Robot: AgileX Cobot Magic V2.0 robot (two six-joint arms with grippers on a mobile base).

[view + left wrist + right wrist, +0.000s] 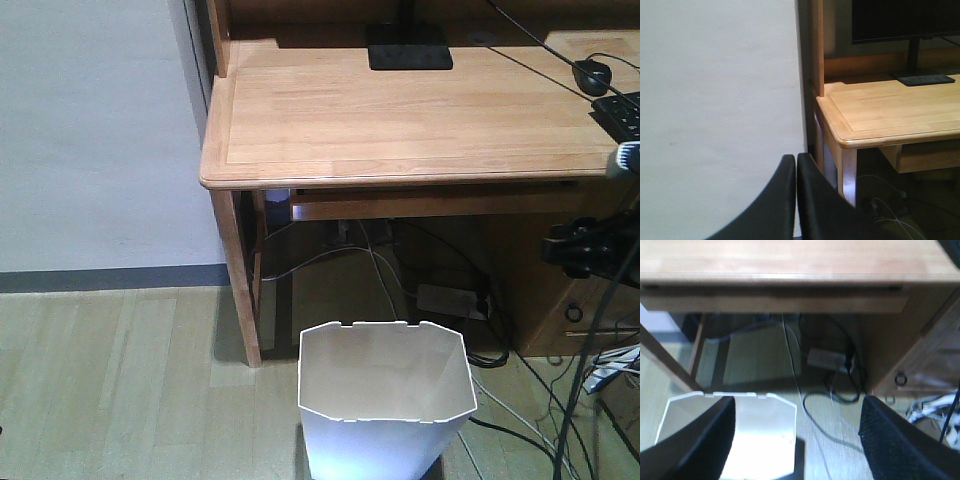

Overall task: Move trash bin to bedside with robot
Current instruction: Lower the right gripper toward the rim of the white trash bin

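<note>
The white trash bin (385,400) stands upright on the wooden floor in front of the desk, its notched angular rim and cream inside showing. In the right wrist view the bin (762,435) lies at the lower left. My right gripper (796,412) is open off to the right of it. Nothing is held. Part of my right arm (588,245) shows at the right edge. My left gripper (796,167) is shut and empty, facing the wall beside the desk. The bedside is out of view.
A light wooden desk (400,110) with a monitor base (408,47), mouse (593,74) and keyboard stands behind the bin. Its left leg (238,270) is close to the bin. Loose cables (520,400) and a power brick (450,298) lie under the desk. A grey wall (90,130) is on the left.
</note>
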